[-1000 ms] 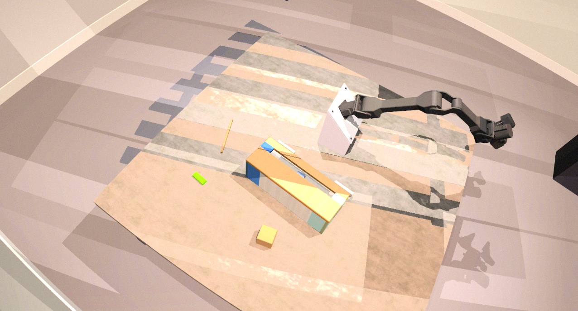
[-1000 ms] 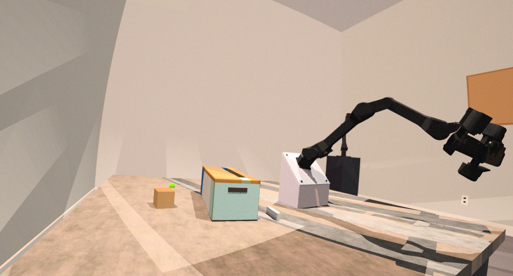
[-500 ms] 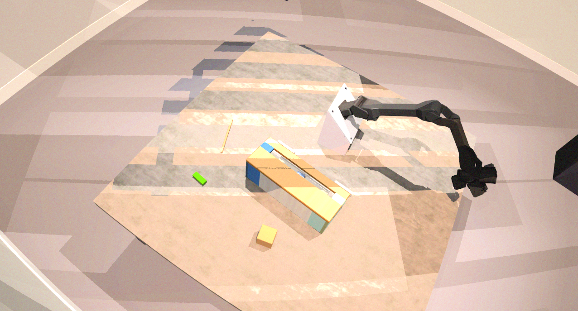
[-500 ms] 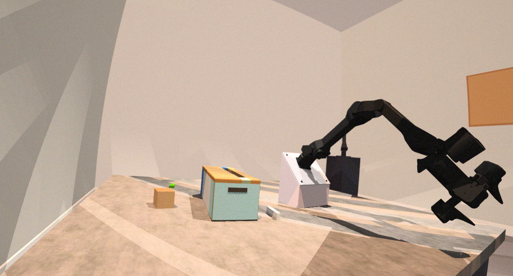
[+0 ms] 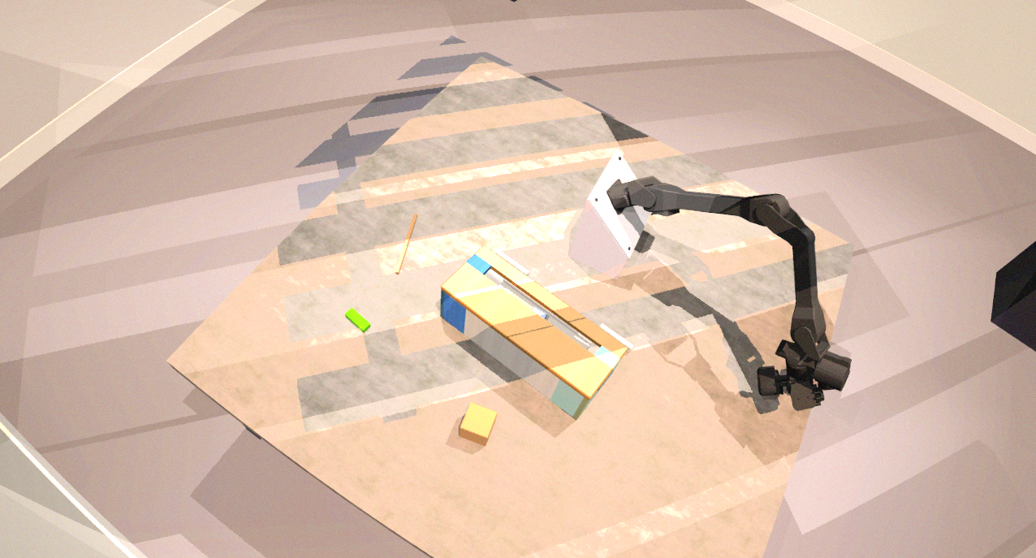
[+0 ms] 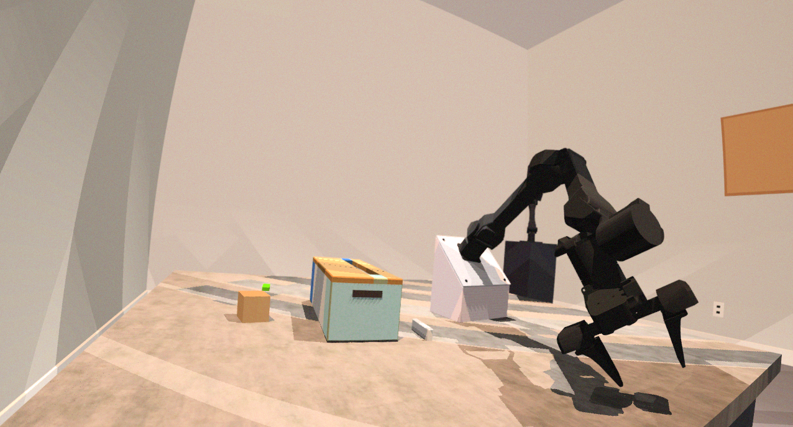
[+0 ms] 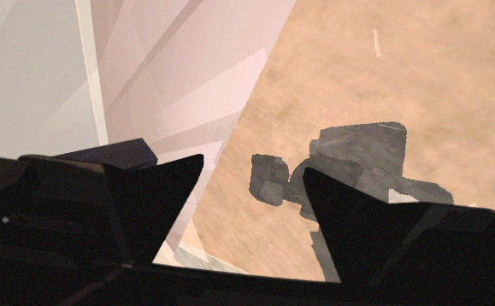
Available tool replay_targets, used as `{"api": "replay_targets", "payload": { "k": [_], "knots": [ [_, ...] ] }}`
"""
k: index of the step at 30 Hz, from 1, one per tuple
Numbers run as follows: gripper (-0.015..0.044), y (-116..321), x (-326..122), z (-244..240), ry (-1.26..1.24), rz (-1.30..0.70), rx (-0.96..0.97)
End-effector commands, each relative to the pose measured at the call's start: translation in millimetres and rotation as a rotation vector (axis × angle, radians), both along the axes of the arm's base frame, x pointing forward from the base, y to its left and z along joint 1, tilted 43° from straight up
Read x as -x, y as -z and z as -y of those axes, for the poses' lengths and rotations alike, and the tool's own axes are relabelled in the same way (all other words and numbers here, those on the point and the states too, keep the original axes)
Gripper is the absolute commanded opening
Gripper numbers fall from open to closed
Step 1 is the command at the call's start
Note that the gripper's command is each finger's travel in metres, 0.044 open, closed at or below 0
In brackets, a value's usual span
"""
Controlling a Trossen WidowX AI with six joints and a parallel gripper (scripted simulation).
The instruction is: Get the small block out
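Observation:
The box stands on the table, with an orange top, a long slot in it, a blue end and a pale green end. A small blue piece, seems to be the block, shows through the slot around mid-length; its exact place on the shelf is hard to tell. My gripper is open and empty, fingers pointing down, low over the table near its right edge, well away from the box. The shelf's ends are hidden.
An orange cube stands in front of the box. A green block and a thin orange stick lie beyond the blue end. White bars lie behind the box, near my white base.

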State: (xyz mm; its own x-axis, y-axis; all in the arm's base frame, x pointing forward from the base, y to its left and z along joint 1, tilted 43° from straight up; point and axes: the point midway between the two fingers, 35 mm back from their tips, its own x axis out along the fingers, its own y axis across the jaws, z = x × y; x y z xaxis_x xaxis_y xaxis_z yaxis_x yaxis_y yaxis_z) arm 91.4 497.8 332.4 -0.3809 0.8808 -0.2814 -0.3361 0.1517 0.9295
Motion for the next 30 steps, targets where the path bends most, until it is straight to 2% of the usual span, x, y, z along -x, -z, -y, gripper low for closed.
{"api": "replay_targets", "payload": {
  "k": [1, 9, 17, 24, 27, 30],
  "knots": [
    [0.04, 25, -58, 15, 0.11, 0.012, 0.06],
    [0.04, 76, -165, 66, 0.317, -0.022, 0.184],
    [0.04, 125, -253, 149, 0.537, -0.115, 0.312],
    [0.04, 169, -302, 241, 0.743, -0.27, 0.434],
    [0.04, 179, -327, 276, 0.826, -0.253, 0.447],
    [0.04, 211, -330, 310, 0.866, -0.371, 0.512]
  ]
}}
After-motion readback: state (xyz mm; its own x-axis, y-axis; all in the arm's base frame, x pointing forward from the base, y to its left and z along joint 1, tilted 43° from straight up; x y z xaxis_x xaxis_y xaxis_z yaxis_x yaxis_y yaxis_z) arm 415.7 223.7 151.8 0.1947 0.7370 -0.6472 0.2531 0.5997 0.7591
